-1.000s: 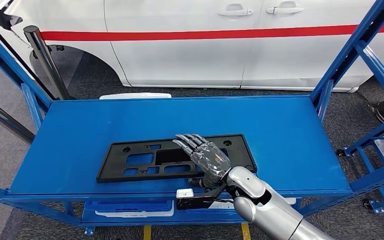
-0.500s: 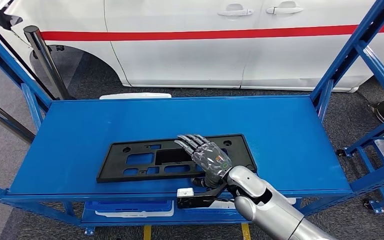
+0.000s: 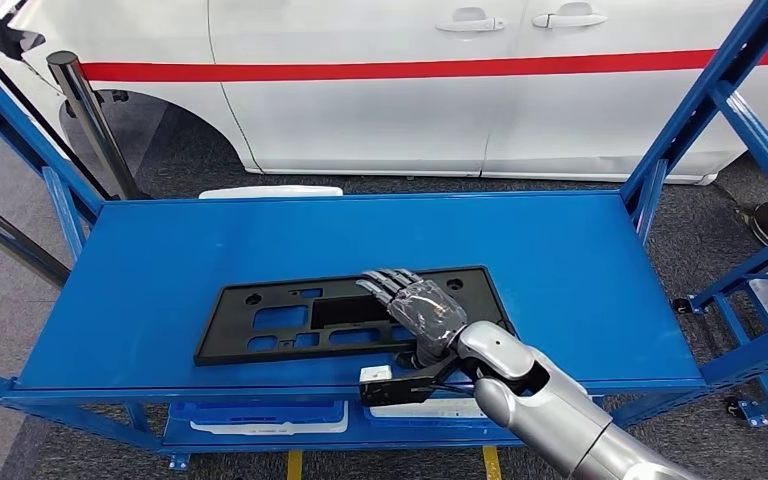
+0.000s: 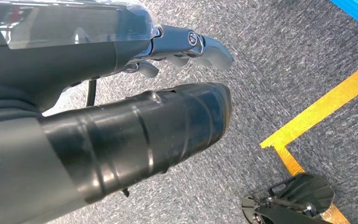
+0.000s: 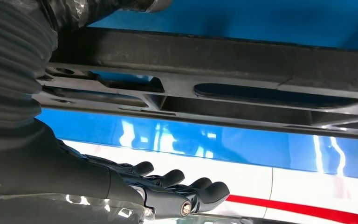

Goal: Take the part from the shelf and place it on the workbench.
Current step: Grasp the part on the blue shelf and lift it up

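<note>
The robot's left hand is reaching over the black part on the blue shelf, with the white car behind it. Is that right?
Not quite. It is the robot's right hand reaching over the black part, as the head view shows. The part does lie on the blue shelf, with the white car behind it.

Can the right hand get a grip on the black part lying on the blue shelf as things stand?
Probably yes: the right hand already lies over the near right portion of the black part, fingers across it, and nothing on the blue shelf blocks it.
</note>
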Controlling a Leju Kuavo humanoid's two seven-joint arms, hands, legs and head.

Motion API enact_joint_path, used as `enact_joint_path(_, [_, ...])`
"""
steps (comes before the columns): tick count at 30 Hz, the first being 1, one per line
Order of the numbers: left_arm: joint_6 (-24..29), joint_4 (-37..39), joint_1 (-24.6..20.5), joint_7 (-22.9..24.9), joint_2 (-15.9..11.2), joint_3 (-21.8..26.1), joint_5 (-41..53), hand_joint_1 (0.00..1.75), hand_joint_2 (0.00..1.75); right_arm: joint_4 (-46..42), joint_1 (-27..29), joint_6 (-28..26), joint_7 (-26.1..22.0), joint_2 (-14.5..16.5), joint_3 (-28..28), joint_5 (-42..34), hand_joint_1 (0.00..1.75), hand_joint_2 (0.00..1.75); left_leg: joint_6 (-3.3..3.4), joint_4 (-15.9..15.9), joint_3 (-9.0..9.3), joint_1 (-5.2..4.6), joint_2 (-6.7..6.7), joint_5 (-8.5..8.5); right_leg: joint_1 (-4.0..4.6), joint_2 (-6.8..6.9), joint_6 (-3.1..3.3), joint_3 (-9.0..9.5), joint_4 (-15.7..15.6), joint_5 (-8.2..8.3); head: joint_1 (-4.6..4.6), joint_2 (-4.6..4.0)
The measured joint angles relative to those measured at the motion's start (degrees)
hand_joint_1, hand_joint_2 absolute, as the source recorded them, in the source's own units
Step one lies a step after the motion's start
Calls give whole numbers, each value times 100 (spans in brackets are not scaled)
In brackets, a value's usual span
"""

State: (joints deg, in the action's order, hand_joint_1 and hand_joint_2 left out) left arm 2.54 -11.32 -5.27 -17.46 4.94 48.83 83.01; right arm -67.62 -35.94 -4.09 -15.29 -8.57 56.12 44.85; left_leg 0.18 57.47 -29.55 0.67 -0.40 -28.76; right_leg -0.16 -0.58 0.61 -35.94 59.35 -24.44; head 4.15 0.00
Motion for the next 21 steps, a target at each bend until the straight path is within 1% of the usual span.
enact_joint_path(6, [6, 0, 1, 0, 0, 0, 0, 0, 0, 61, -37, -28, 116, 0, 30, 82, 0, 175, 0, 0, -4, 0, 0, 0, 0, 0, 0, 0, 0, 0, 0, 0])
enact_joint_path(10, [11, 0, 2, 0, 0, 0, 0, 0, 0, 118, -84, -304, 486, 0, 114, 682, 0, 175, 0, 0, -7, 0, 0, 0, 0, 0, 0, 0, 0, 0, 0, 0])
enact_joint_path(12, [11, 0, 2, 0, 0, 0, 0, 0, 0, 166, -116, -410, 598, 1, 188, 905, 0, 175, 0, 0, -7, 0, 0, 0, 0, 0, 0, 0, 0, 0, 0, 0])
enact_joint_path(21, [11, 0, 4, 0, 0, 0, 0, 0, 0, 287, -210, -479, 666, 4, 371, 1041, 0, 175, 0, 0, -6, 0, 0, 0, 0, 0, 0, 2, 0, 0, 0, 0])
